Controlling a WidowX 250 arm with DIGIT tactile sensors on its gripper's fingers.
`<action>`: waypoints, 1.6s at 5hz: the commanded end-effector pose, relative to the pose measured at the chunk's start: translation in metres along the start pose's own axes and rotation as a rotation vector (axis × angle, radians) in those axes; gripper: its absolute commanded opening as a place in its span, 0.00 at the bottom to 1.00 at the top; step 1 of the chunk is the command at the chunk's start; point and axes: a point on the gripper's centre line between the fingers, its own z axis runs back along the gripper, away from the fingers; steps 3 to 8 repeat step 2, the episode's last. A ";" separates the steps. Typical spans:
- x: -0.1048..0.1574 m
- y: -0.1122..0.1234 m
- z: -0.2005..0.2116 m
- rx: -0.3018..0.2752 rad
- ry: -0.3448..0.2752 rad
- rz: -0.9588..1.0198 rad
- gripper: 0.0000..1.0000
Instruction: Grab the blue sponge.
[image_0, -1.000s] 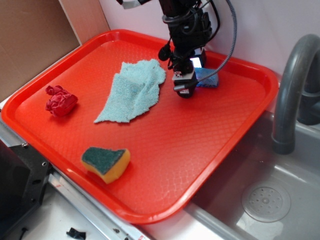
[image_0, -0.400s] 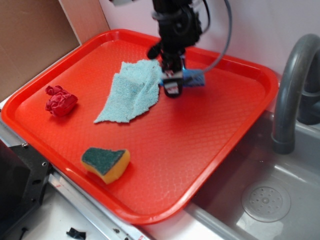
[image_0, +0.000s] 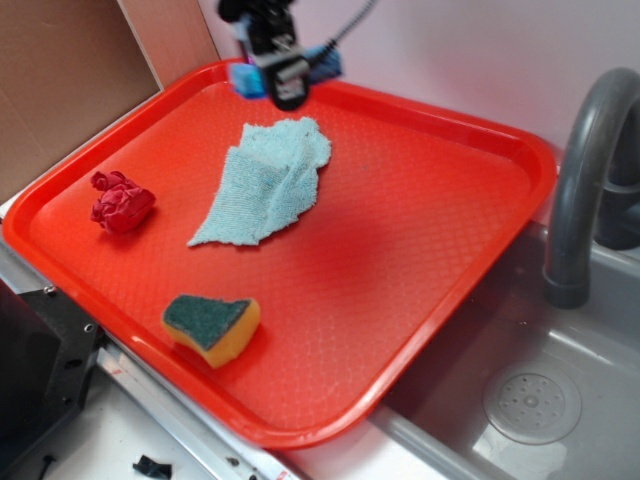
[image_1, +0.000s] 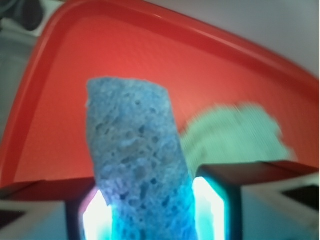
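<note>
The blue sponge (image_1: 137, 160) is a porous sky-blue block, clamped between my two fingers and sticking out past them in the wrist view. In the exterior view my gripper (image_0: 283, 75) is raised above the far left rim of the red tray (image_0: 520, 190), shut on the blue sponge (image_0: 244, 78), whose ends show on both sides of the fingers. The sponge is off the tray surface.
A pale teal terry cloth (image_0: 270, 178) lies at mid-tray, just below the gripper. A crumpled red cloth (image_0: 122, 200) sits at the left, a yellow sponge with a green face (image_0: 211, 325) at the front. A grey faucet (image_0: 585, 170) and sink (image_0: 530, 400) stand right.
My gripper has lifted the blue sponge off the tray's far side and carried it up and to the left, past the teal cloth, toward the far left rim.
</note>
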 end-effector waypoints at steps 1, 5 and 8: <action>-0.031 -0.016 0.046 -0.059 -0.113 0.278 0.00; -0.025 -0.017 0.038 -0.024 -0.089 0.306 0.00; -0.025 -0.017 0.038 -0.024 -0.089 0.306 0.00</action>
